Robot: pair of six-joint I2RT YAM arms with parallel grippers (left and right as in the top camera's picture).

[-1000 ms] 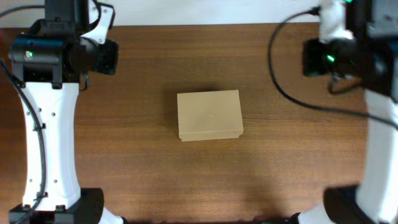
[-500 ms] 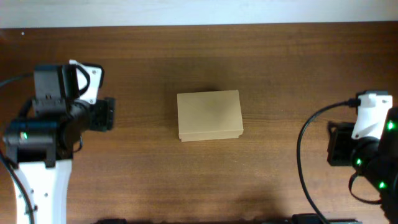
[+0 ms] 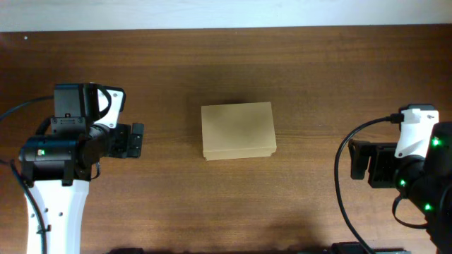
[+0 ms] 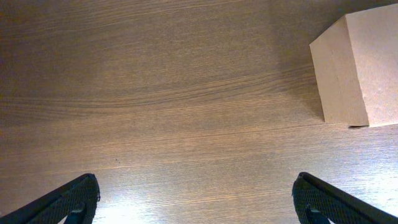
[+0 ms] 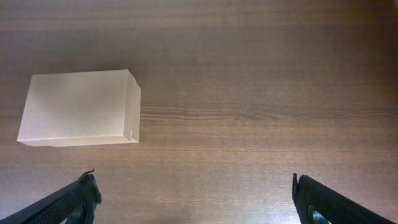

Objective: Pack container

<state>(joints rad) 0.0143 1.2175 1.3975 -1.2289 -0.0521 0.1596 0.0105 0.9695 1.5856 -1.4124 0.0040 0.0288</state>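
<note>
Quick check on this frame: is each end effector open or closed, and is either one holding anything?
The left end effector: open, holding nothing, apart from the container.
The right end effector: open, holding nothing, also apart from it.

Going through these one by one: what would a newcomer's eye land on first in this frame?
The closed tan container sits alone in the middle of the dark wooden table, its flap lid shut. Flanking it, well apart from it, are the left gripper and the right gripper, both pointed toward it. The wrist views show both with fingers spread wide and empty.
</note>
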